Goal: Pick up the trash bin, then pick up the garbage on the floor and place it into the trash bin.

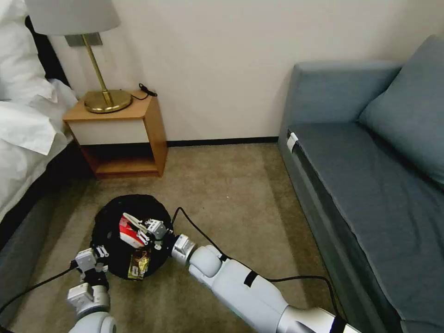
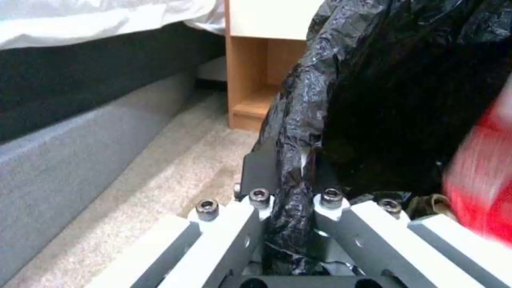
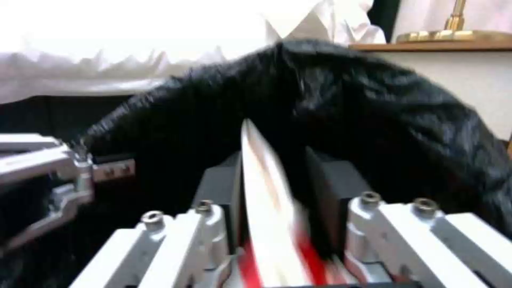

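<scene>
We pinch the trash bin's (image 1: pixel 111 222) bag-lined rim at seven o'clock in our left gripper (image 1: pixel 95 260), jaws closed on it, steadying the opening while our right gripper (image 1: pixel 147 230), from four o'clock, has its jaws slightly parted around the red-and-white carton (image 1: pixel 129 233) inside.

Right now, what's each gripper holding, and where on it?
Left gripper pinches the trash bin by its bag-lined rim. Right gripper, over the bin's mouth, has the red-and-white carton edge-on between its fingers, with a gap on one side.
</scene>
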You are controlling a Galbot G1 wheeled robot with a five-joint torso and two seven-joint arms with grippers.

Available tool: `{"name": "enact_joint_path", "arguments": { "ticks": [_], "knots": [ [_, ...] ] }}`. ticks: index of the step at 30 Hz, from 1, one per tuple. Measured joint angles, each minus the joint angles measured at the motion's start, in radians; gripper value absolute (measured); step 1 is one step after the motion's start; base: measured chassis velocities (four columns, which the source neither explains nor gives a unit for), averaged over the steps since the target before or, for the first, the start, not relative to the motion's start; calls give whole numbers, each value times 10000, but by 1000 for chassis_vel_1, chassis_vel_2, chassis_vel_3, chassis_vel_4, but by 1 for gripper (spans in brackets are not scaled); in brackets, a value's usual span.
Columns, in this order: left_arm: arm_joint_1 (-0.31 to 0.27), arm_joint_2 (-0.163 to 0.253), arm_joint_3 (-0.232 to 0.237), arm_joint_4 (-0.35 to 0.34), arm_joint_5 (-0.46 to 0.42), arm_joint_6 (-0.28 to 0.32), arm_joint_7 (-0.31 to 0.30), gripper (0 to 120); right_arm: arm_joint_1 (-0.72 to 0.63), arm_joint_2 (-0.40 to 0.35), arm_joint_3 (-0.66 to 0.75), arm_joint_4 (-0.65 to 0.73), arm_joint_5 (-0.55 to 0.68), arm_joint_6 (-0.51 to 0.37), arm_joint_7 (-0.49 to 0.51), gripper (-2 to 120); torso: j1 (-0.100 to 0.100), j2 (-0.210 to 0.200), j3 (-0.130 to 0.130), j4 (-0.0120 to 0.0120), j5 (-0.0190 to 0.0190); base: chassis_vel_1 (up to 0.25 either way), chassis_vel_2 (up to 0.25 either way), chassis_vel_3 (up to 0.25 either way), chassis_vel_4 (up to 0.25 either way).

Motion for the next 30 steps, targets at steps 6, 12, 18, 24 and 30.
{"name": "enact_joint_path", "arguments": {
  "ticks": [6,12,18,24,30],
  "knots": [
    [-16,4,-36,77,-4,3,1,3,-124,-5,11,121,-175,172,-15,57,0,0,0,0,0,0,0,0,0],
    [-114,68,-90,87,-488,117,-172,3,-209,-13,325,556,-178,350,-12,83,0,0,0,0,0,0,0,0,0],
    [-325,178,-140,-105,-2080,623,-1169,3,-206,-12,1064,1533,575,279,40,99,0,0,0,1,0,0,0,0,0],
    [-647,235,-171,-223,-3473,907,-2132,3,-282,-153,1513,2686,1227,-71,223,100,0,0,1,1,1,0,0,0,0],
    [-1175,239,-242,-724,-5849,1545,-3343,3,-482,-568,2120,3461,1571,-363,311,100,0,0,0,0,2,0,0,0,0]
  ]
}}
